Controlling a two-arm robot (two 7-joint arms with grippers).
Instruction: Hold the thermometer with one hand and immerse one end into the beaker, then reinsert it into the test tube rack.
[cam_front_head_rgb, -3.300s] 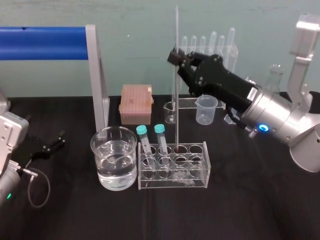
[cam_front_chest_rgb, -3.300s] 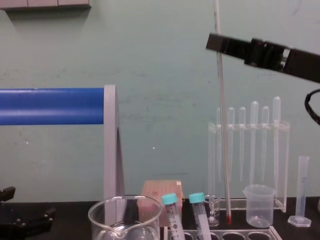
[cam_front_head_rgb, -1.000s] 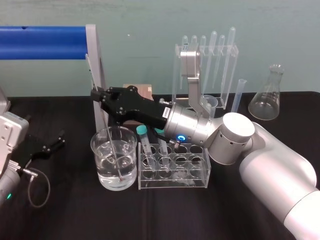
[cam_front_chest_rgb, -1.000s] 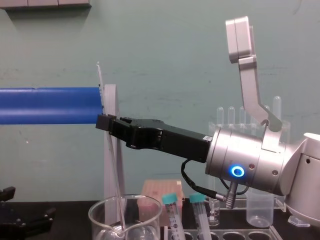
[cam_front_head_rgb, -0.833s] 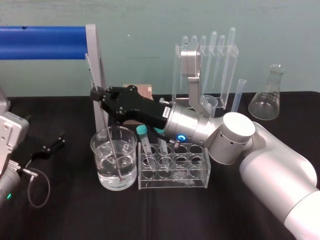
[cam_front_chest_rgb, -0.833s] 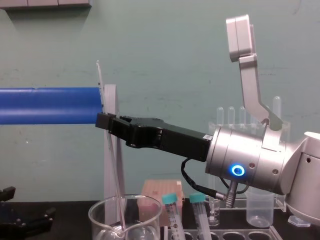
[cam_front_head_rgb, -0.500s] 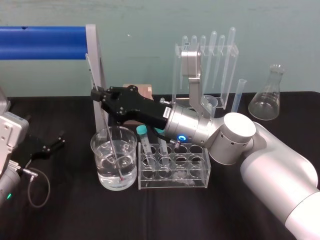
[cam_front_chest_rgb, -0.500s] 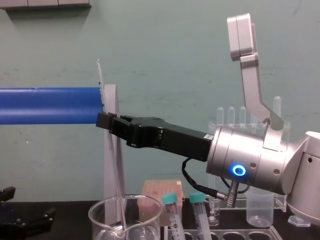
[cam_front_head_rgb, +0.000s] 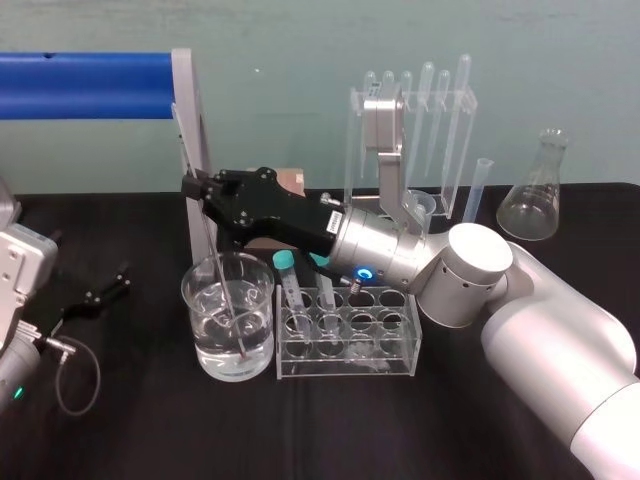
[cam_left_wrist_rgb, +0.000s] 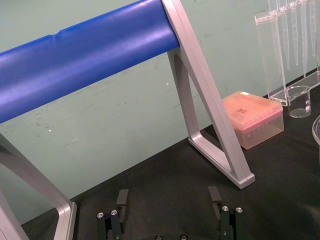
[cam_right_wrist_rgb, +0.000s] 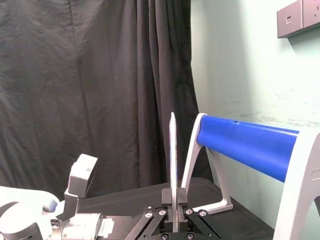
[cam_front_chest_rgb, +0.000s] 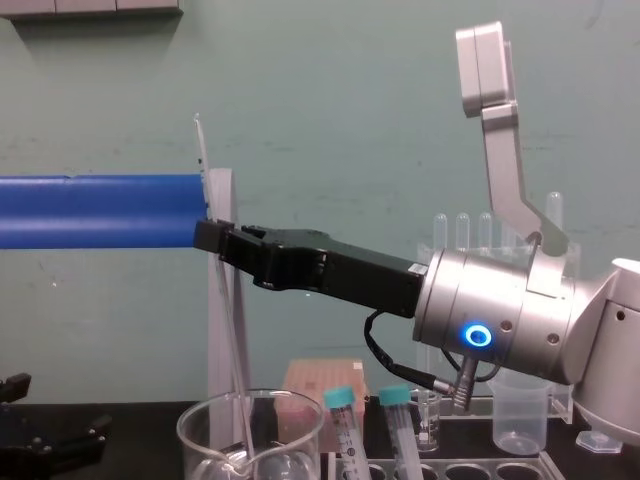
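Black table, beaker, test tube rack, flask

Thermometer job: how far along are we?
Done: right tool grips the thermometer, out of the rack. In hand: its lower end is submerged in the beaker. Left: lift it out and reinsert it in the rack. Left tool idles open at far left.

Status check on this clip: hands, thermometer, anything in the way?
Right hand shut on thermometer above beaker. Thermometer tilted, lower end in water; not yet in test tube rack. Left hand open, parked at left. Capped tubes clear of thermometer.
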